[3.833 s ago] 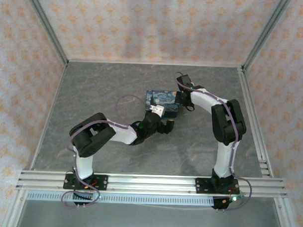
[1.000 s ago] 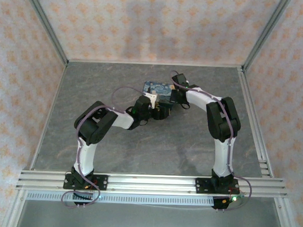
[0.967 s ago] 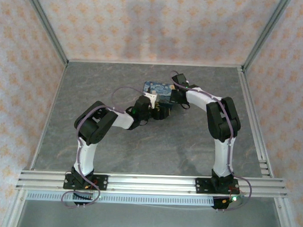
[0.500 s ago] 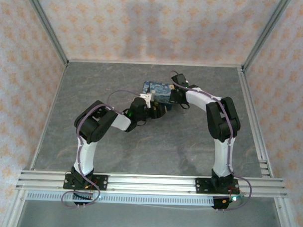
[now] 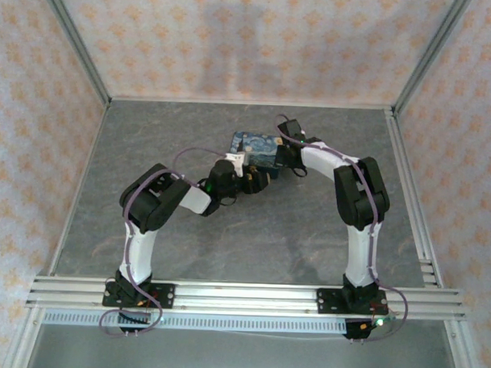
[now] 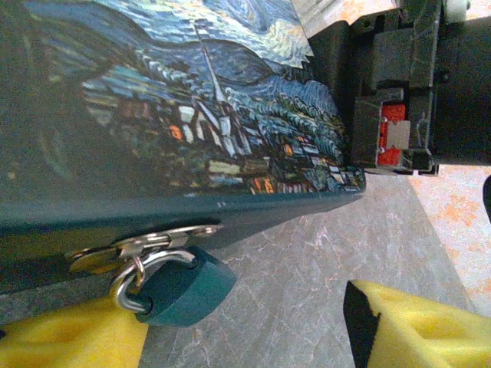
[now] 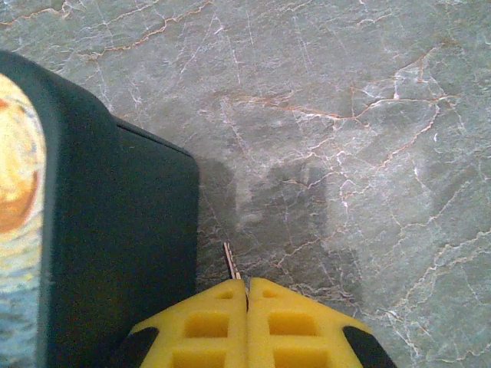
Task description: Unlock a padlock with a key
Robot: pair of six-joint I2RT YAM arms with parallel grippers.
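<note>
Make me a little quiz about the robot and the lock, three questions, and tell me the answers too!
1. True or false: the padlock hangs from the metal hasp on the box.
2. What pokes out between the shut yellow fingers of the right gripper? A) a coin B) the key C) a screw
3. Fill in: the yellow fingers of the left gripper stand ____, with the padlock between them.

Key: 1 true; 2 B; 3 apart.

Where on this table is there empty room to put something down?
Bare: the table left of the box, and the wide near strip between the two arms. Crowded: the box's near side, where left gripper and padlock meet, and its right side, where the right gripper is.
</note>
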